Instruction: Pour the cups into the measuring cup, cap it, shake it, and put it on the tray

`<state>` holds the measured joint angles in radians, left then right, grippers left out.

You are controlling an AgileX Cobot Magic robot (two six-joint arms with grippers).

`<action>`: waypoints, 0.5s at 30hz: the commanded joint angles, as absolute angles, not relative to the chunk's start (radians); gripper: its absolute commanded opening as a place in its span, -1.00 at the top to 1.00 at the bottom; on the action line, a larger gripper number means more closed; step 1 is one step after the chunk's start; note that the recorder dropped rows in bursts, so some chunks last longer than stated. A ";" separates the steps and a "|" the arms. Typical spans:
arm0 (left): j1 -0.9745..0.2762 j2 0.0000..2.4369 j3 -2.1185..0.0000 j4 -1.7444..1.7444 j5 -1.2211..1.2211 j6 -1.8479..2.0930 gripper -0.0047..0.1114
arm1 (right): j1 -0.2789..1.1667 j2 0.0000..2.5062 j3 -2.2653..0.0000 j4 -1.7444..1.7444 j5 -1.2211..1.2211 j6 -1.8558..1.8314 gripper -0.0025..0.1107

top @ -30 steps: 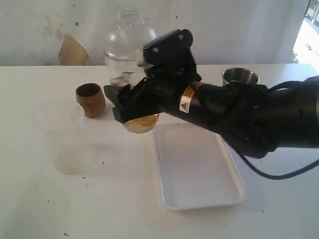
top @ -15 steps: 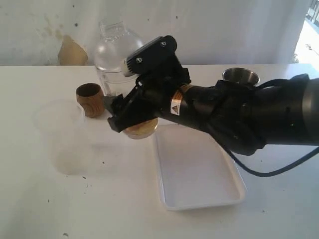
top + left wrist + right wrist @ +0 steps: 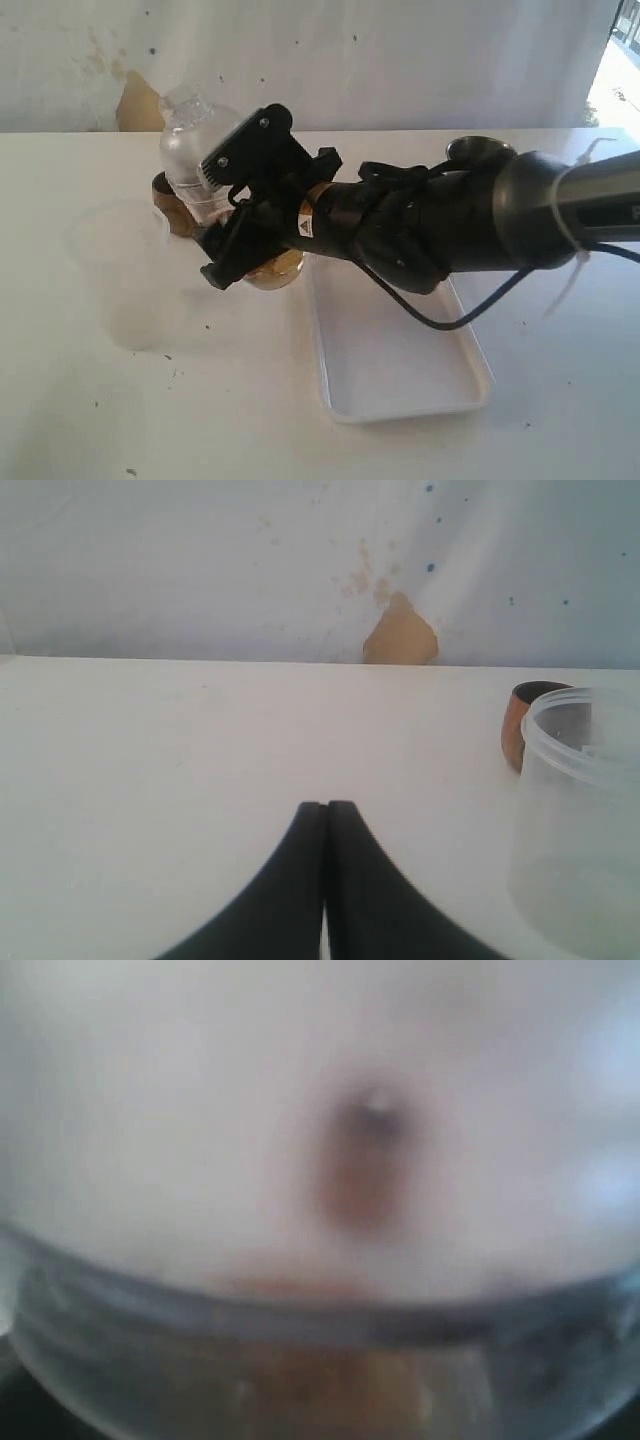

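Vs a second ago: right arm has swung the capped measuring cup (image 3: 200, 190) left and tipped it harder. The cap (image 3: 188, 125) now leans toward the left of the exterior view, in front of the wooden cup (image 3: 178, 215), which it partly hides. Right gripper (image 3: 240, 240) is clamped across the cup's clear wall, jaws wide around it. The cup's amber-filled base sits low, just beside the tray (image 3: 400, 390) at its far left corner; can't tell whether it touches the table (image 3: 150, 400). Right wrist view is a blur of clear wall and amber. Steel tumbler (image 3: 482, 152) stands behind the arm, beyond the tray. Frosted cup (image 3: 125, 270) is left of the gripper. Left gripper (image 3: 325, 815) is closed on nothing, well above bare table.
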<state>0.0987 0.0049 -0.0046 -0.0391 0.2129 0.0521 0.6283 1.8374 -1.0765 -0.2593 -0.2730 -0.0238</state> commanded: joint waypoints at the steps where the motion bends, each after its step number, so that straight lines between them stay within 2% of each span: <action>1: 0.098 0.000 0.000 -0.036 0.204 0.049 0.92 | 0.602 1.887 -1.162 -0.258 -0.248 -0.076 0.96; 9: 0.098 0.000 0.000 -0.036 0.204 0.049 0.92 | 0.575 1.949 -1.311 -0.258 -0.096 -0.167 0.96; 15: 0.098 0.000 0.000 -0.036 0.204 0.049 0.92 | 0.575 1.967 -1.341 -0.262 -0.056 -0.306 0.96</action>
<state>0.0987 0.0049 -0.0046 -0.0391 0.2129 0.0521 0.5787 1.9741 -1.3227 -0.2593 -0.0225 -0.2310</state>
